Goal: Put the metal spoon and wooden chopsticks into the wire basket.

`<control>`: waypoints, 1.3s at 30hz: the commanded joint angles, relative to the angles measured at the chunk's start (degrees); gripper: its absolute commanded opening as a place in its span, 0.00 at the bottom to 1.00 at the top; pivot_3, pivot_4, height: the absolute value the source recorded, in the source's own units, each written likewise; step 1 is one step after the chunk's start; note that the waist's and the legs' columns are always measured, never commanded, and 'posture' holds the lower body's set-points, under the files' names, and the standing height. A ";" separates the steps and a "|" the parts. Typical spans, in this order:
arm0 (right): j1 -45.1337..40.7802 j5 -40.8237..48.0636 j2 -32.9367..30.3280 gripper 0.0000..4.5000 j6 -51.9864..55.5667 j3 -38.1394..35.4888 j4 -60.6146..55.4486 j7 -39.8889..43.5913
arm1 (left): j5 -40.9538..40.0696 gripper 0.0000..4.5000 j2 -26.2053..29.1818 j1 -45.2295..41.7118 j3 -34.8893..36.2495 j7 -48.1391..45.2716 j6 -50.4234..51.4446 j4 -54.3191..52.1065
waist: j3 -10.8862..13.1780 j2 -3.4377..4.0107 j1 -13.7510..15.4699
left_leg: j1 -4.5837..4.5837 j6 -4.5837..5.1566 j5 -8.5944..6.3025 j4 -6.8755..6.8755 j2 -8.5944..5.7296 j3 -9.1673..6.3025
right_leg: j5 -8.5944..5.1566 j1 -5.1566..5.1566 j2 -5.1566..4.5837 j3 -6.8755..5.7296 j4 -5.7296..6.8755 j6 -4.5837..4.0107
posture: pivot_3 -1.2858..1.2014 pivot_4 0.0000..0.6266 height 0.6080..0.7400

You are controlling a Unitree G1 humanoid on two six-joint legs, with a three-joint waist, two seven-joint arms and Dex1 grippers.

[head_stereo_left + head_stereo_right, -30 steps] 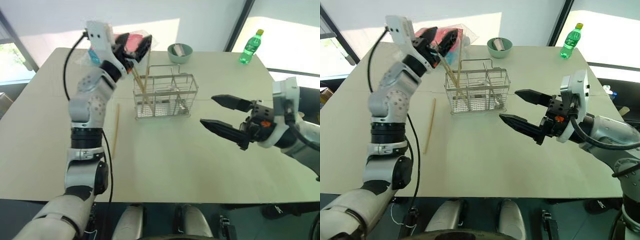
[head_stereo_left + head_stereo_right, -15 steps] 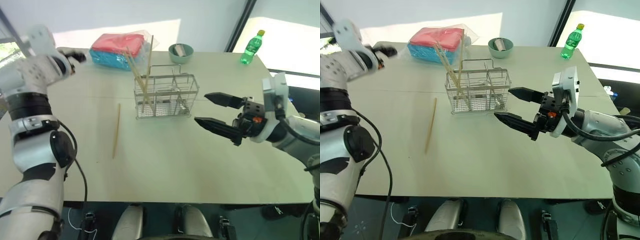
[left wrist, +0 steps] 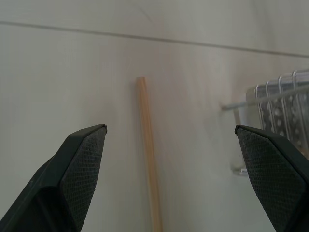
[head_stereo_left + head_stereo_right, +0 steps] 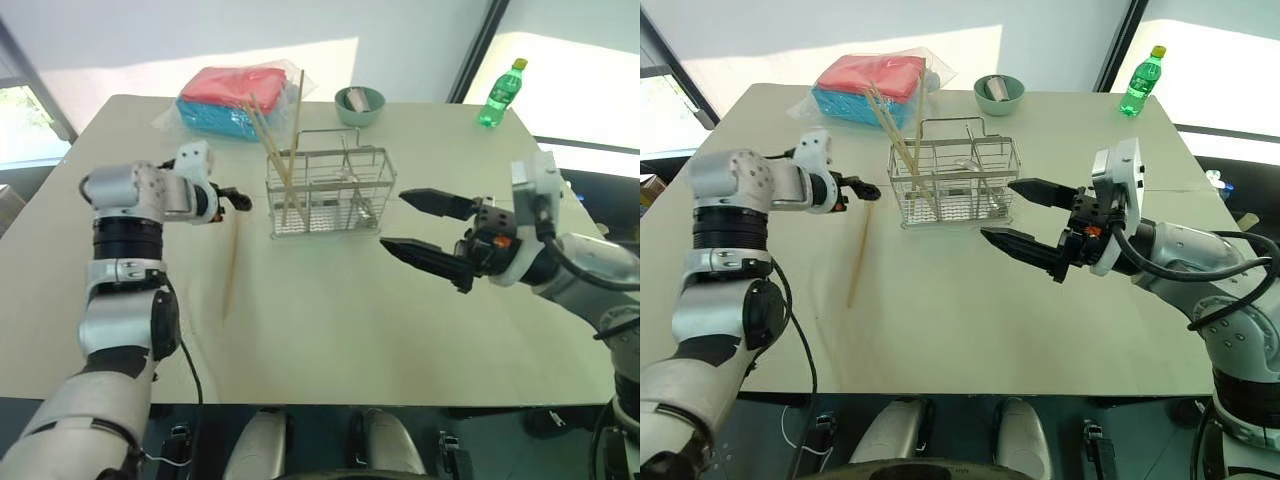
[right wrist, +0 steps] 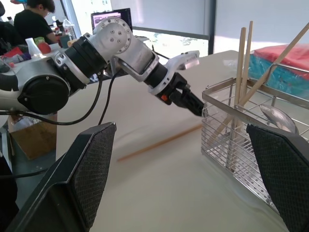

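Since the earlier frames the left arm had swung down from up by the basket's top to low over the table, w/ the left gripper (image 4: 865,190) now aimed at the far end of the loose chopstick (image 4: 232,262). Its black fingers (image 3: 82,169) stood wide apart, nothing between them; in the wrist view the stick's tip lay on the tabletop in the gap, not touched. Right gripper (image 4: 420,227) had barely shifted: fingers spread wide, empty, hovering level just beside the wire basket (image 4: 325,192) on the basket's right side, pointing toward it.

Wire basket stood upright mid-table. Three wooden chopsticks (image 4: 281,150) leaned inside its left compartment, tips sticking up above the rim. Metal spoon (image 5: 276,119) sat in the basket too, bowl end up, in a compartment further right. The loose chopstick lay flat on the table (image 4: 330,330), left of the basket, apart from it, running roughly near-to-far.

Behind the basket: pink-and-blue bagged pack (image 4: 238,98) near the far edge, small green bowl (image 4: 359,104) to its right, green bottle (image 4: 501,93) at the far right corner. A person (image 5: 30,19) sat in the background of the right wrist view.
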 commanded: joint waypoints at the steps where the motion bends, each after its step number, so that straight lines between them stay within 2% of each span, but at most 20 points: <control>1: 0.41 1.00 0.29 1.00 -0.59 -1.78 -2.23 -0.80 | 1.61 1.00 -0.76 -0.65 -1.83 -1.00 0.18 0.76 | 0.00 0.00 0.03 | 0.00 0.00 0.00 0.00 0.00 0.00 | 0.00 0.00 -0.01 0.00 0.00 0.00 | 0.52 0.24 0.45; 11: 2.76 2.07 0.54 1.00 -0.75 -2.71 -4.14 -2.53 | 6.70 1.00 -3.47 -4.66 -2.05 -0.98 -8.41 14.56 | -0.03 0.03 0.13 | 0.02 0.01 0.00 0.00 -0.02 0.00 | 0.00 0.04 -0.03 0.00 -0.01 0.00 | 0.52 0.24 0.45; 13: 3.64 2.12 0.15 1.00 -0.68 -3.08 -4.40 -2.37 | 7.24 0.88 -3.89 -5.75 -1.27 -0.96 -10.55 18.15 | -0.05 0.05 0.17 | 0.05 0.01 0.00 0.01 -0.02 0.00 | 0.00 0.07 -0.02 -0.01 -0.01 0.00 | 0.52 0.24 0.45; 15: 4.23 2.02 -0.43 1.00 -0.67 -3.43 -4.53 -1.82 | 7.75 0.70 -4.19 -6.67 -1.07 -1.17 -12.16 20.33 | -0.07 0.09 0.16 | 0.05 0.01 0.00 0.01 -0.02 0.01 | 0.00 0.07 -0.03 -0.01 -0.01 0.00 | 0.52 0.24 0.45; 18: 4.67 1.99 -1.18 1.00 -0.60 -3.82 -4.50 -1.15 | 8.24 0.32 -4.49 -7.92 -0.57 -1.34 -13.19 22.39 | -0.06 0.08 0.27 | 0.04 0.01 0.00 0.02 -0.03 0.00 | 0.00 0.08 -0.04 -0.02 -0.01 0.01 | 0.52 0.24 0.45; 21: 5.09 1.68 -1.75 1.00 -0.63 -4.04 -4.50 -0.41 | 8.68 0.01 -4.58 -8.57 -0.14 -1.40 -13.57 23.43 | -0.06 0.08 0.24 | 0.02 0.02 -0.01 0.02 -0.06 0.00 | 0.00 0.09 -0.05 -0.02 -0.02 0.01 | 0.52 0.24 0.45; 31: 6.14 0.70 -2.62 1.00 -1.13 -4.18 -4.45 1.39 | 10.33 0.01 -1.61 -7.95 -0.09 -1.31 -15.63 20.98 | -0.04 0.05 0.06 | 0.02 0.03 -0.02 0.01 -0.05 0.01 | 0.00 0.06 -0.05 -0.02 -0.01 0.01 | 0.52 0.24 0.45; 39: 4.78 -0.41 -1.58 1.00 -1.76 -2.69 -2.89 2.29 | 12.38 0.01 5.17 -5.78 1.60 0.15 -22.09 13.10 | -0.04 0.07 -0.01 | 0.00 0.02 -0.01 -0.01 0.00 0.04 | 0.00 -0.01 -0.03 -0.01 -0.01 0.01 | 0.52 0.24 0.45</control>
